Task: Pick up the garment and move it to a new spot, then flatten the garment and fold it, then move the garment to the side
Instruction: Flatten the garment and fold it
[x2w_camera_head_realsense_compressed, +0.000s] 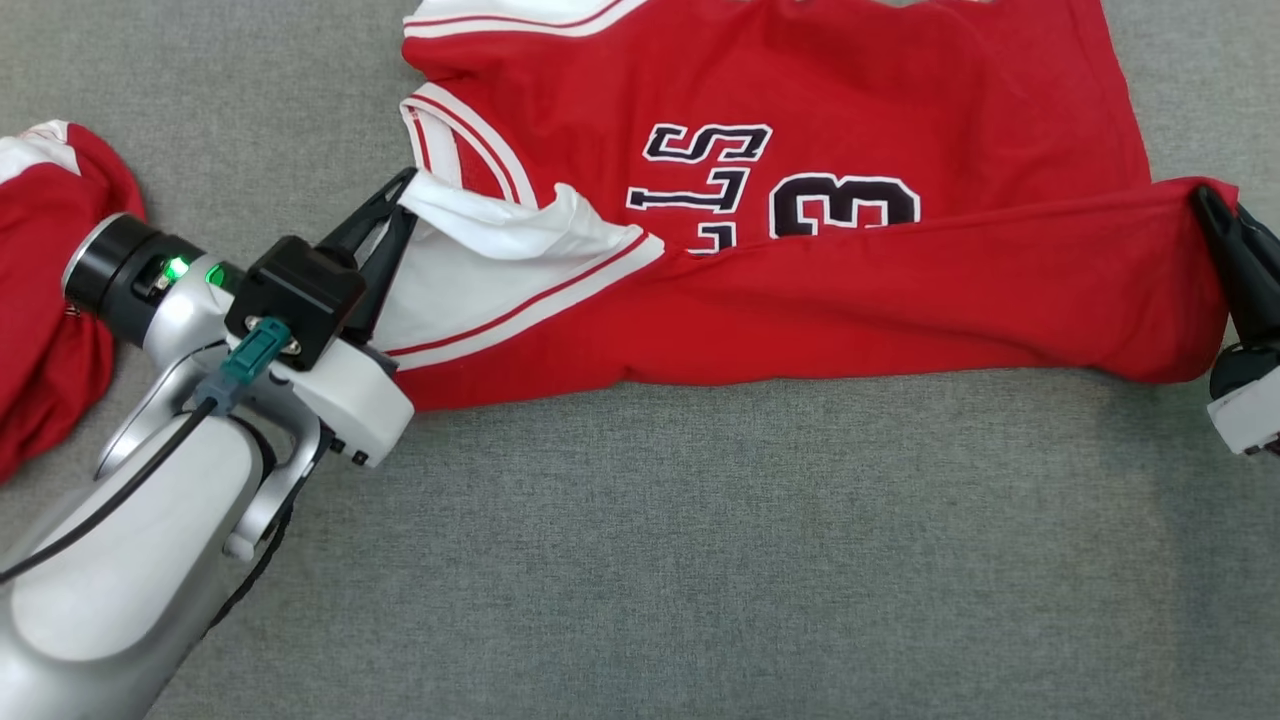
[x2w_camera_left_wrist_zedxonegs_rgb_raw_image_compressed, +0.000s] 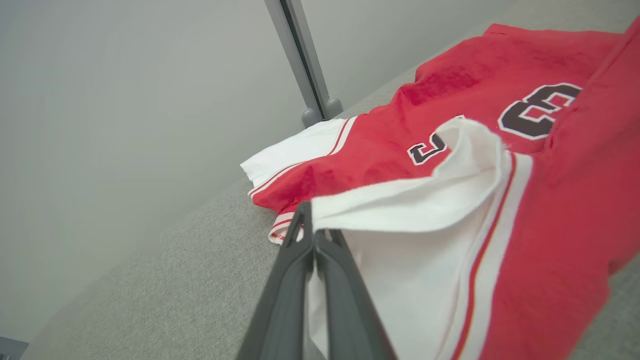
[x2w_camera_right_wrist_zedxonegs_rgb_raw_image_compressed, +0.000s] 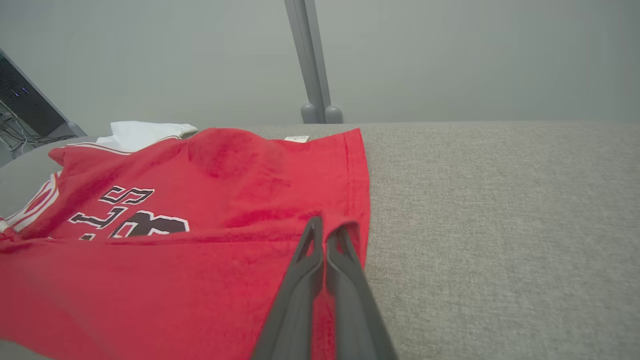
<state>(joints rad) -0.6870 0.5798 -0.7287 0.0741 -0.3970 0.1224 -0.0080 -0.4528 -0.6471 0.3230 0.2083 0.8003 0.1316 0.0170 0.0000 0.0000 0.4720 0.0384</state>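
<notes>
The garment (x2w_camera_head_realsense_compressed: 800, 160) is a red jersey with white trim and dark lettering, spread across the far half of the grey table. Its near edge is lifted and folded over toward the lettering. My left gripper (x2w_camera_head_realsense_compressed: 405, 190) is shut on the white shoulder corner (x2w_camera_left_wrist_zedxonegs_rgb_raw_image_compressed: 400, 205) at the jersey's left end. At the right end, my right gripper (x2w_camera_head_realsense_compressed: 1205, 205) is shut on the red hem corner (x2w_camera_right_wrist_zedxonegs_rgb_raw_image_compressed: 345, 220). In the left wrist view my left gripper (x2w_camera_left_wrist_zedxonegs_rgb_raw_image_compressed: 312, 225) pinches the white cloth, and in the right wrist view my right gripper (x2w_camera_right_wrist_zedxonegs_rgb_raw_image_compressed: 327, 227) pinches red cloth.
A second red and white garment (x2w_camera_head_realsense_compressed: 50, 270) lies bunched at the table's left edge, behind my left forearm. A grey post (x2w_camera_right_wrist_zedxonegs_rgb_raw_image_compressed: 310, 60) rises behind the table's far edge. Bare grey table (x2w_camera_head_realsense_compressed: 750, 560) lies in front of the jersey.
</notes>
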